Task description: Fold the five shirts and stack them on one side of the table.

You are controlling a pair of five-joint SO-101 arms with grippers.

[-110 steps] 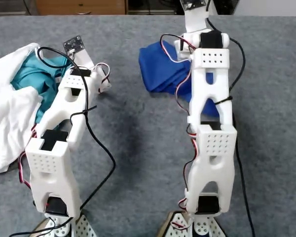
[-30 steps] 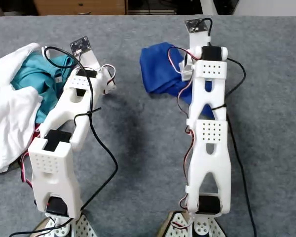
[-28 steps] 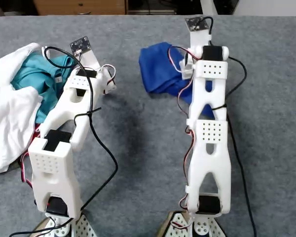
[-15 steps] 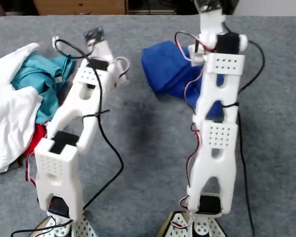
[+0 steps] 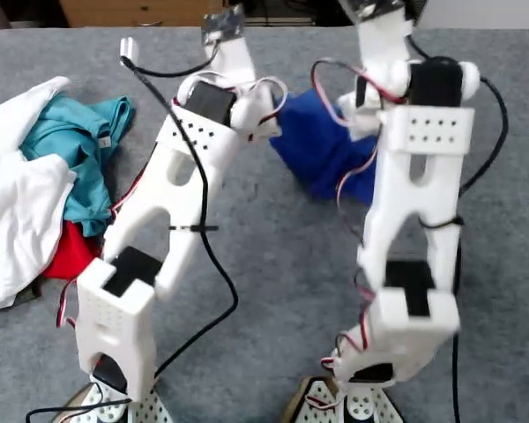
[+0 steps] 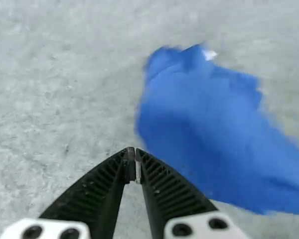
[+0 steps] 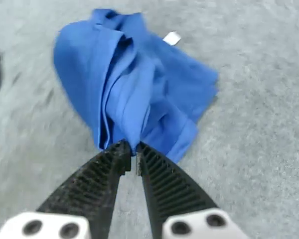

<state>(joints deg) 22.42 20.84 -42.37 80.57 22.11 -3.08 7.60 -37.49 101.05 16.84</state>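
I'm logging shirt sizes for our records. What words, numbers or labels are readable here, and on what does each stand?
No text can be read.
The white tag on the blue shirt: too blurred to read.
The small label on the teal shirt: too small to read.

A grey table (image 5: 273, 264) spreads beneath my jaws; beyond them, past its edge, stands a wooden cabinet (image 5: 115, 12).

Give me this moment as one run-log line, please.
left fingers: shut, empty, beside blue shirt | right fingers: shut on blue shirt | shirt pile: unfolded
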